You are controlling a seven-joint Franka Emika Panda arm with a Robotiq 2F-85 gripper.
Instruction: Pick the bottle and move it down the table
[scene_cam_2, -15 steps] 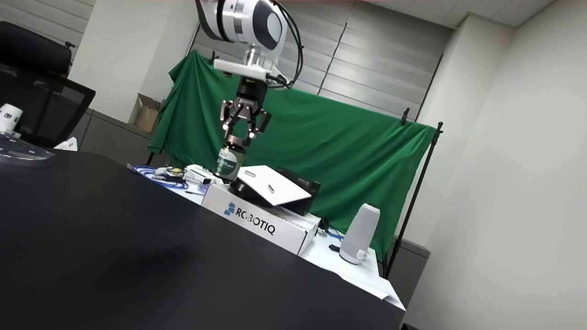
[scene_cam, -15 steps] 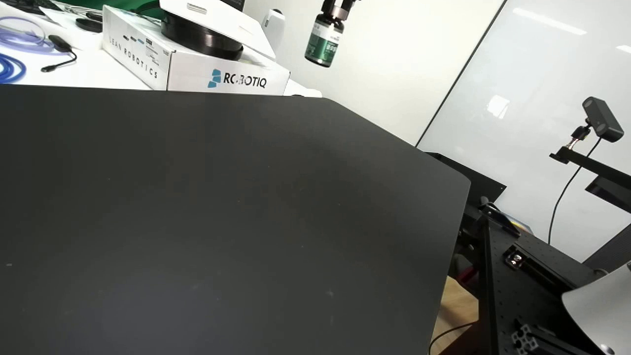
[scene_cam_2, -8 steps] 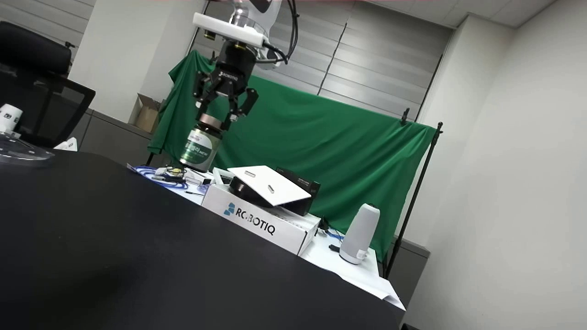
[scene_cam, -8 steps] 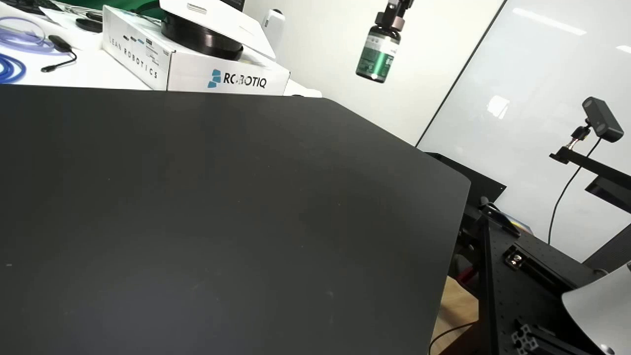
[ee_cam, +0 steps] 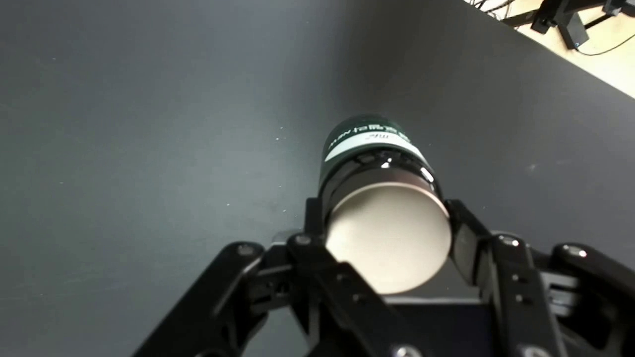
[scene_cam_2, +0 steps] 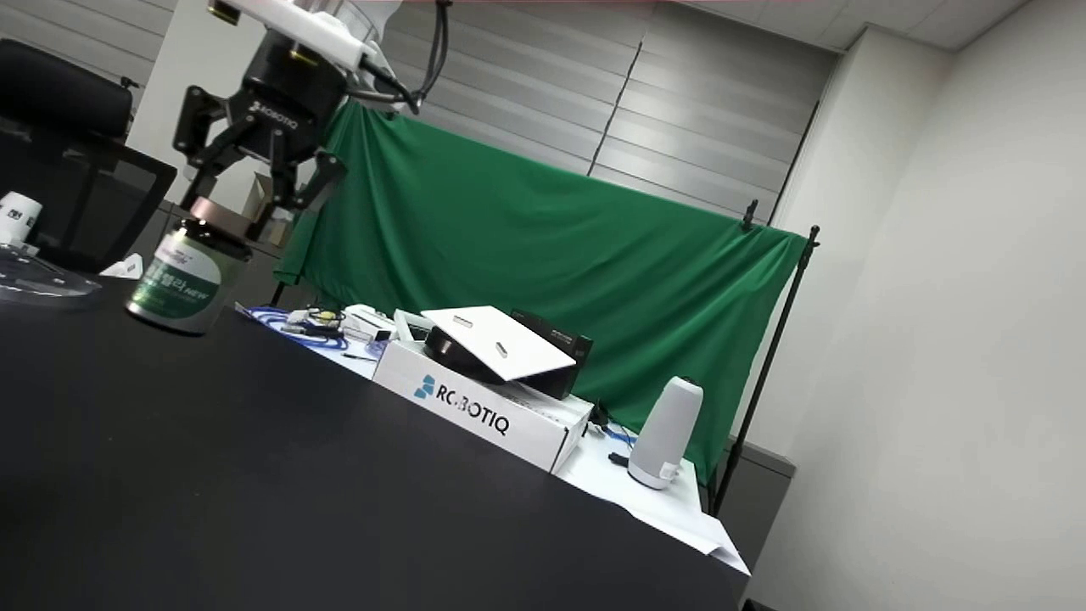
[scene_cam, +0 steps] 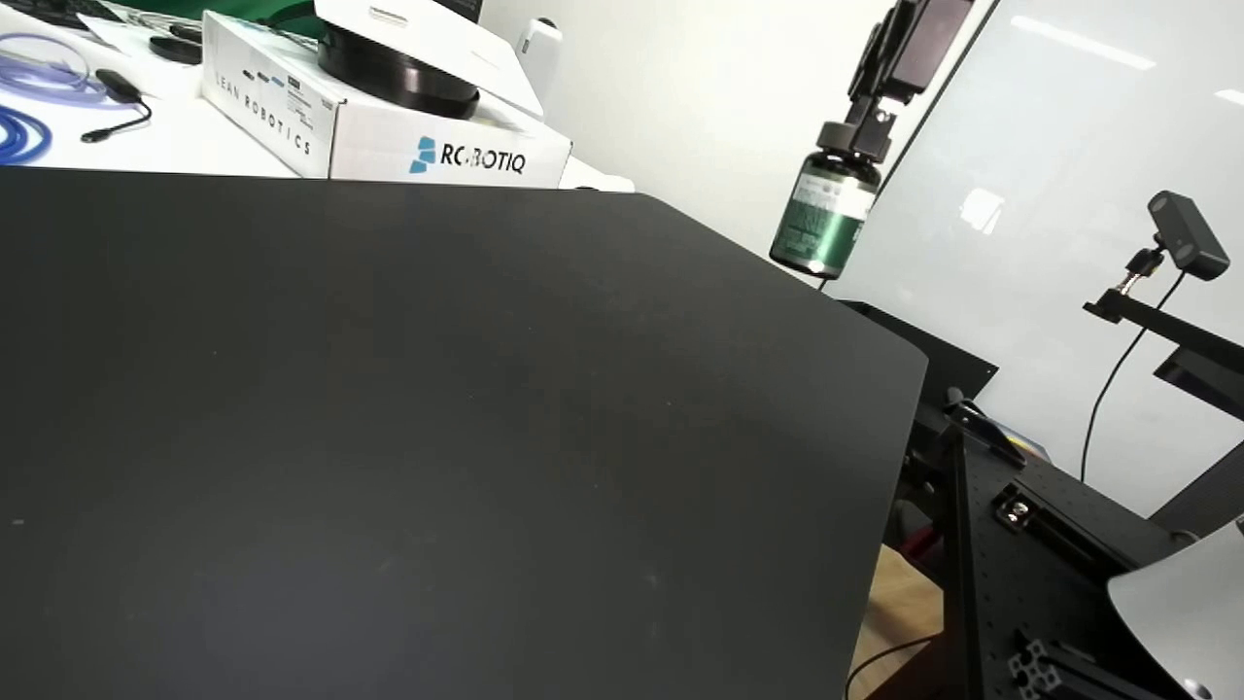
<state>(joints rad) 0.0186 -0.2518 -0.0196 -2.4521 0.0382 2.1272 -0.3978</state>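
The bottle is dark green with a pale label band and a brownish metallic cap. It shows in both exterior views (scene_cam: 824, 219) (scene_cam_2: 188, 280) and in the wrist view (ee_cam: 372, 139). My gripper (scene_cam_2: 229, 210) is shut on the cap, one finger on each side; the gripper also shows in the wrist view (ee_cam: 386, 218) and in an exterior view (scene_cam: 865, 136). The bottle hangs slightly tilted in the air, base down. The black table (scene_cam: 437, 437) lies below it and also shows in an exterior view (scene_cam_2: 382, 492) and the wrist view (ee_cam: 149, 148).
A white printed box (scene_cam: 452, 154) with a white plate on it stands behind the table, also in an exterior view (scene_cam_2: 484, 412). A clear plastic disc (scene_cam_2: 42, 284) is at the left. A camera on a bracket (scene_cam: 1188, 235) and a black bench (scene_cam: 1040, 574) are beyond the table edge.
My gripper has carried the bottle right and down in an exterior view, and left and closer to the camera in an exterior view. The hold on the cap is unchanged.
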